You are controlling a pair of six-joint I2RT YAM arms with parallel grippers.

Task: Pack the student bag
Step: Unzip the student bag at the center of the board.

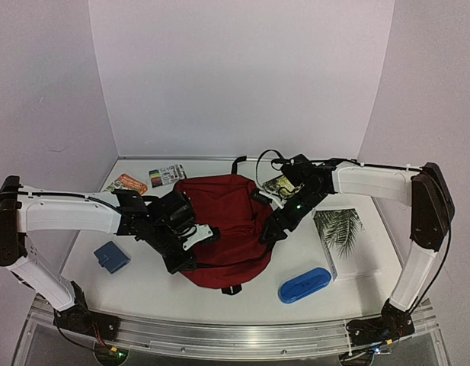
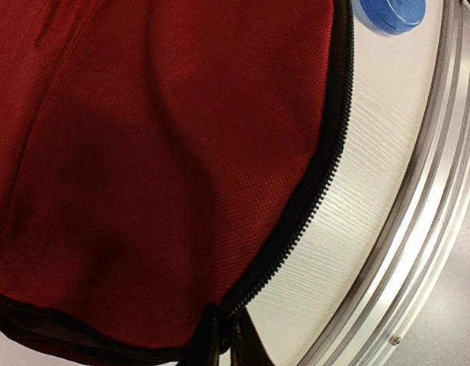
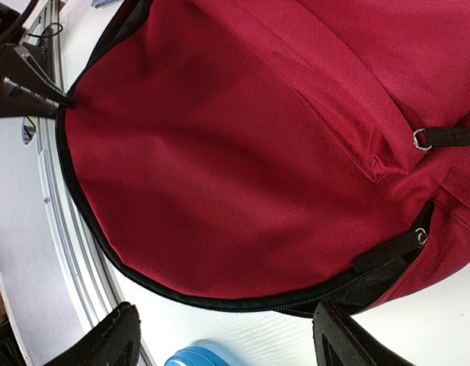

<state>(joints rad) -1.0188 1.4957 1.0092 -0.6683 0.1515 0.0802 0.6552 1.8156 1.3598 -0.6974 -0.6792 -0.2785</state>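
As the bag point(image 1: 227, 225) lies flat in the middle of the table point(image 1: 143, 301), its rounded zip point(image 2: 322, 183) end toward the near edge, I judge we are at the opening step; I cannot tell whether the zip is undone. Nearest me, right of centre, sits the blue case point(image 1: 304, 284), waiting to go in. The left gripper point(image 2: 225, 337) is pinched shut on the bag's black rim at its near left side, probably to anchor the fabric while the zip is worked. The right gripper point(image 3: 227, 339) hangs over the bag's right rim with its jaws wide, holding nothing, seemingly lined up for a grip opposite. A blue block point(image 1: 111, 257) lies left of the bag, a booklet point(image 1: 340, 232) by the right edge, and cards point(image 1: 167, 176) toward the far left corner.
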